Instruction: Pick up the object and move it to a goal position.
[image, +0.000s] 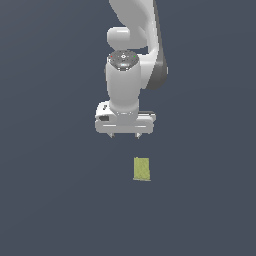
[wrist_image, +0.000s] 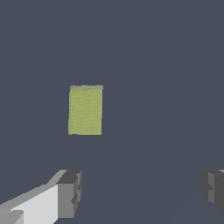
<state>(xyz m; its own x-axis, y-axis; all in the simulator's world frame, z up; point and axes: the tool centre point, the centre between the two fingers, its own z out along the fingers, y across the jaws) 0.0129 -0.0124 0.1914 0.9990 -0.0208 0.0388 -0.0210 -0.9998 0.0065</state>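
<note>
The object is a small yellow-green rectangular block (image: 141, 169) lying on the dark grey floor, below the gripper in the exterior view and a little toward that view's right. It also shows in the wrist view (wrist_image: 85, 110), apart from the fingers. My white gripper (image: 125, 135) hangs above the floor, pointing down, with its two short fingertips spread wide. In the wrist view the gripper (wrist_image: 142, 192) is open and empty, with one grey finger pad (wrist_image: 70, 194) and the other (wrist_image: 213, 189) far apart. Nothing sits between them.
The plain dark grey floor (image: 50, 200) fills both views. The white arm (image: 132, 45) rises above the gripper. No other objects or goal marker are visible.
</note>
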